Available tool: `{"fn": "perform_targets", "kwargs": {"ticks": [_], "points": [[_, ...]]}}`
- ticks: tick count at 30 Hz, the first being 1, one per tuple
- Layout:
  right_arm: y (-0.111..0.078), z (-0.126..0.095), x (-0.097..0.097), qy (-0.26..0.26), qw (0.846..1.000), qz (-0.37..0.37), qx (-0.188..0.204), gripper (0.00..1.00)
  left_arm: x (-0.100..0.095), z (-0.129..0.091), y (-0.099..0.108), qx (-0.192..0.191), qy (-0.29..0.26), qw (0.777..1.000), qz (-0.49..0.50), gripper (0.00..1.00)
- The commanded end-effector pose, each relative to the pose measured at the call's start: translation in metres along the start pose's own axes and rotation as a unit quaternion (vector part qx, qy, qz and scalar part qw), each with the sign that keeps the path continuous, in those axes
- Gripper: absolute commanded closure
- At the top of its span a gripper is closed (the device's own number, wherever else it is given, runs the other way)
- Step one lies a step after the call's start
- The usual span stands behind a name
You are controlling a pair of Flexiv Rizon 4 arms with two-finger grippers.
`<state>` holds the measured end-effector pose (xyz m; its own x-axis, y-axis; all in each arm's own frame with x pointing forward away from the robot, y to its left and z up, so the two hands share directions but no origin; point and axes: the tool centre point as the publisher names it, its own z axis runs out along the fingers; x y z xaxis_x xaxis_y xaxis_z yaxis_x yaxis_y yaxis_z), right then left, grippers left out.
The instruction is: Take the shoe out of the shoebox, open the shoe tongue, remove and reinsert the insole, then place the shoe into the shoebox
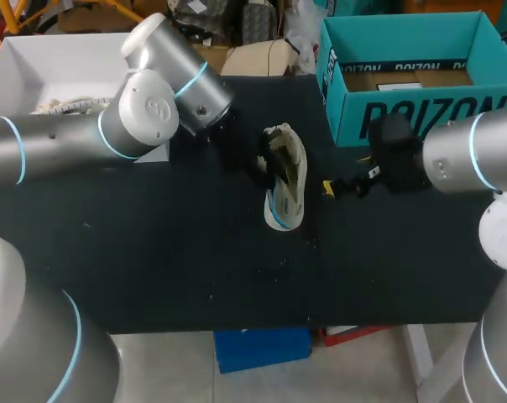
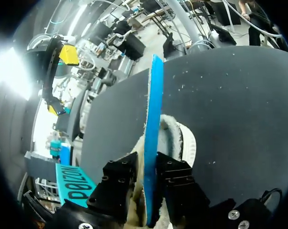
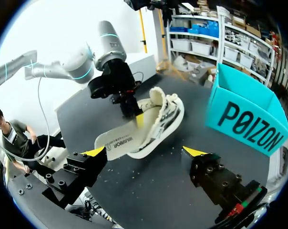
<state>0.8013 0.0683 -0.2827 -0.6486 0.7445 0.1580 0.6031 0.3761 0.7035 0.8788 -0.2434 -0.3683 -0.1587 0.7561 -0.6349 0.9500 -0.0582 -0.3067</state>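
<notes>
The black tabletop (image 1: 153, 260) is bare along the lower part of the head view. Just right of the frame's centre lies the shoe (image 1: 287, 180), pale with dark markings. Its long axis runs from the near edge toward the far edge, leaning slightly. I cannot tell which end is the toe.

The insole (image 1: 275, 217) juts out of the shoe at the near end and shows a blue underside. In the right wrist view its white top face (image 3: 118, 141) slopes up out of the shoe (image 3: 165, 114) away from the tabletop.

The left claw (image 1: 258, 166) comes in from the left of the frame and is loosely around the insole. In its own view the two dark fingers (image 2: 120, 174) stand on both sides of the blue, edge-on insole (image 2: 153, 119), with the fleecy shoe (image 2: 184, 143) just under it.

The right claw (image 1: 331, 186) sits just right of the shoe, well above the tabletop. Its yellow tips are spread wide and it holds nothing (image 3: 144, 151).

Farthest back, in the upper right of the head view, stands the teal shoebox (image 1: 405, 117). It is open at the top and well apart from the shoe.
</notes>
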Motion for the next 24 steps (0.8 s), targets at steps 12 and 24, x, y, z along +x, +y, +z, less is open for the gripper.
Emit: {"fn": "perform_targets", "kwargs": {"ticks": [12, 24], "points": [[0.001, 0.0, 0.0, 0.0, 1.0, 0.0, 0.001, 0.0, 0.007, -0.017, -0.05, 0.018, 0.033, 0.999, 0.006, 0.54], [0.001, 0.0, 0.0, 0.0, 1.0, 0.0, 0.001, 0.0, 0.011, 0.002, -0.063, 0.055, 0.044, 0.998, 0.003, 1.0]]}}
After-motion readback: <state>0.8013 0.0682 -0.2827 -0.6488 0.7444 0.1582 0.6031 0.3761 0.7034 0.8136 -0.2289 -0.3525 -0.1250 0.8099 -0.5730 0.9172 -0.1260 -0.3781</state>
